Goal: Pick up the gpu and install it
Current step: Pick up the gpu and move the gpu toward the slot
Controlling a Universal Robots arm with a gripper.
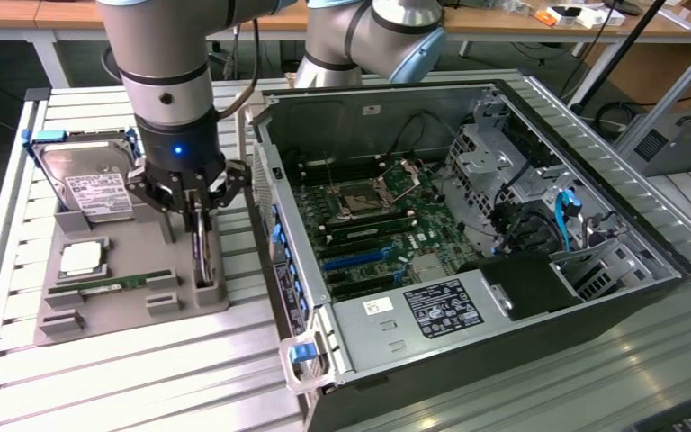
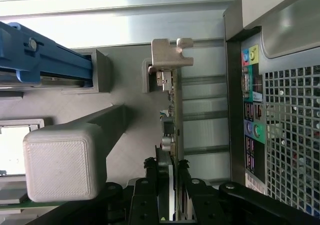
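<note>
The pincer (image 1: 201, 220) is hanging straight down over the grey holder (image 1: 141, 245) on the surface (image 1: 141, 373) and is straddling the top edge of the gpu (image 1: 206, 259). It is actually clamping the card, not merely bracketing it.

The gpu is standing on edge in its holder slot, not yet lifted, directly beneath the pincer. In the wrist view the pincer (image 2: 170, 169) is sitting astride the gpu (image 2: 175, 120), which is showing edge-on as a thin strip running away to the silver bracket (image 2: 170, 55) at its end.

The card's long axis is running roughly parallel to the rear wall of the open case (image 1: 370, 112), so the pincer is crossing the thin dimension, square to the board.

The case is lying just beside the holder, on the exterior view's right, with the blue slots (image 1: 352, 261) on its board looking like the likely destination. The hard drive (image 1: 87, 184) and memory stick (image 1: 118, 283) are sitting untouched in the same holder, on the exterior view's left of the card.
</note>
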